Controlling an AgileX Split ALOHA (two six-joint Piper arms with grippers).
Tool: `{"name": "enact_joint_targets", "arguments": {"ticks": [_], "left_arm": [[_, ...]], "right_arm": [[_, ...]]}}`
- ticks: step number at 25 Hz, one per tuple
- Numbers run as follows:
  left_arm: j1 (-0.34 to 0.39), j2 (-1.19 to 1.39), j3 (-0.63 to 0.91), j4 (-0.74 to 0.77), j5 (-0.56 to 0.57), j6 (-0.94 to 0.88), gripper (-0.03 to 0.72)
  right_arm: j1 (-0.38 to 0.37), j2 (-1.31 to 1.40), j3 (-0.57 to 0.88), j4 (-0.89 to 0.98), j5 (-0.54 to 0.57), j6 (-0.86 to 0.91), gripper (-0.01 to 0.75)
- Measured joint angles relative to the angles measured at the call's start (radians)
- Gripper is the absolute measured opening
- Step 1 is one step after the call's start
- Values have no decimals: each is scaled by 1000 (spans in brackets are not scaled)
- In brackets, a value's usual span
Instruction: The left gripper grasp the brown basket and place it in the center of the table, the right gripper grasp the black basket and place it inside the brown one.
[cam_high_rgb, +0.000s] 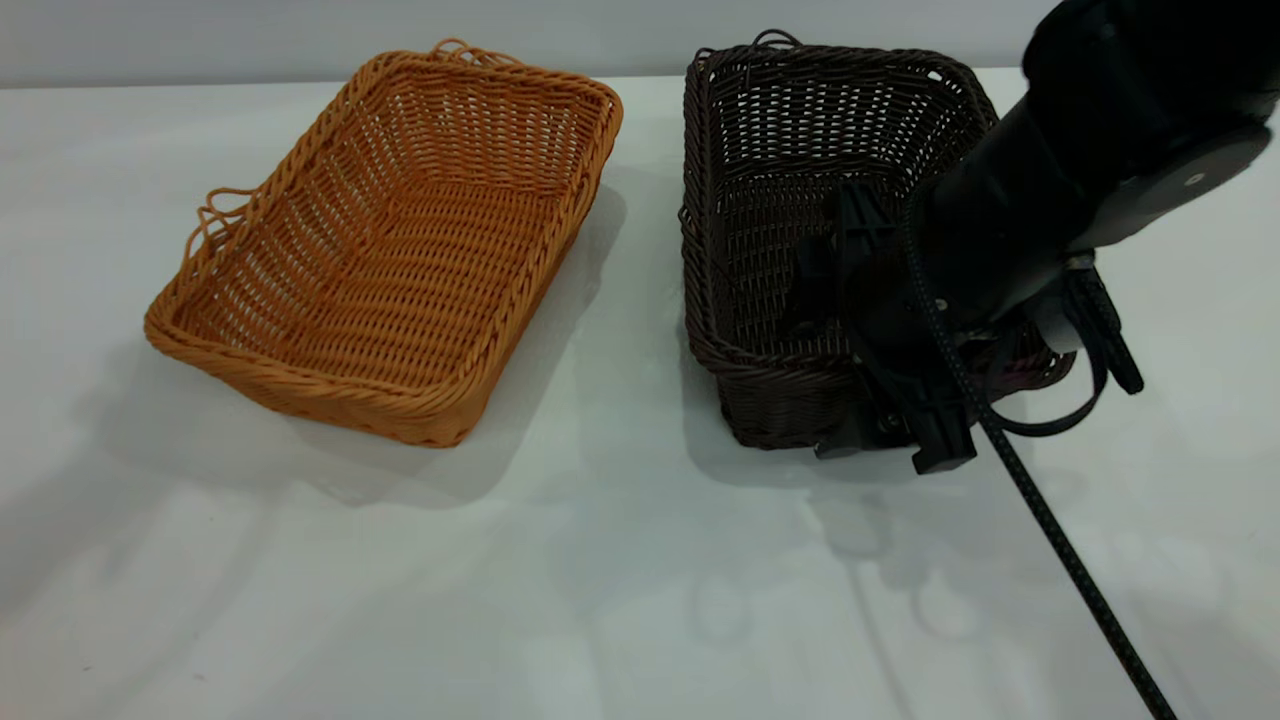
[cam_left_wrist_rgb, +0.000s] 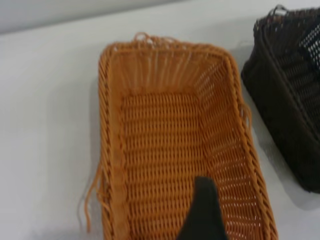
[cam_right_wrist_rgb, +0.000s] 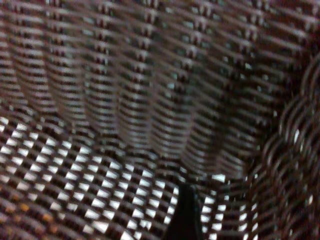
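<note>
Two wicker baskets on a white table, my two arms at work.

Left: the brown basket lies empty, angled, left of centre; my left gripper hovers above its floor, only one dark finger showing, so I cannot tell whether it is spread or closed. Right: the black basket stands just beside the brown one, apart from it; my right gripper straddles its near wall, one finger inside, one outside, the jaw still nearly wide open.
</note>
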Motion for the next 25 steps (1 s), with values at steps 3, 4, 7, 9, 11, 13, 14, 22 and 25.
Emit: {"name": "enact_joint_targets", "arguments": {"ticks": [3, 4, 7, 9, 11, 13, 14, 22, 25], "left_arm": [[0, 116, -55, 0, 23, 0, 531], [-2, 168, -77, 0, 29, 0, 531], [-20, 287, -144, 0, 14, -2, 531], [-43, 366, -196, 0, -13, -2, 531], [-63, 428, -245, 0, -41, -13, 531], [-78, 483, -290, 1, -80, -36, 531], [-83, 510, -312, 4, -101, -43, 531], [-85, 693, -439, 35, -159, -78, 531], [-85, 758, -470, 38, -167, -81, 531]], "right_arm": [[0, 21, -3, 1, -8, 1, 584], [0, 24, -3, 2, -9, 1, 584], [0, 29, -3, 2, -2, 1, 584], [0, 29, -5, 2, 6, 1, 584], [0, 29, -5, 2, 8, 1, 584], [0, 29, -5, 2, 10, 1, 584], [0, 29, -5, 2, 13, 1, 584], [0, 29, -5, 3, 24, -3, 584], [0, 29, -5, 3, 32, -11, 584]]}}
